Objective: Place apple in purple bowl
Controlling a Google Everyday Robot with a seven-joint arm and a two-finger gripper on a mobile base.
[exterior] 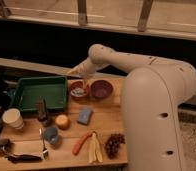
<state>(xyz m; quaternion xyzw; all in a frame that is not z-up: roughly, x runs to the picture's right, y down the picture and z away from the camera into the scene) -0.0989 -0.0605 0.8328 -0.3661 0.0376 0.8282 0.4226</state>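
The apple (pixel 62 121), small, round and yellow-orange, lies on the wooden table (pixel 106 125) left of centre, apart from the arm. The purple bowl (pixel 101 89) sits at the back of the table, right of a red-orange bowl (pixel 79 90) with white-blue contents. My gripper (pixel 79 76) is at the end of the white arm, hovering over the far side of the red-orange bowl, well behind the apple. It holds nothing that I can see.
A green tray (pixel 36 92) with a dark object stands at the back left. A blue sponge (pixel 84 116), a carrot (pixel 81 143), a banana (pixel 94 148), grapes (pixel 114 144), a white cup (pixel 12 119), a small blue cup (pixel 51 134) and utensils lie around.
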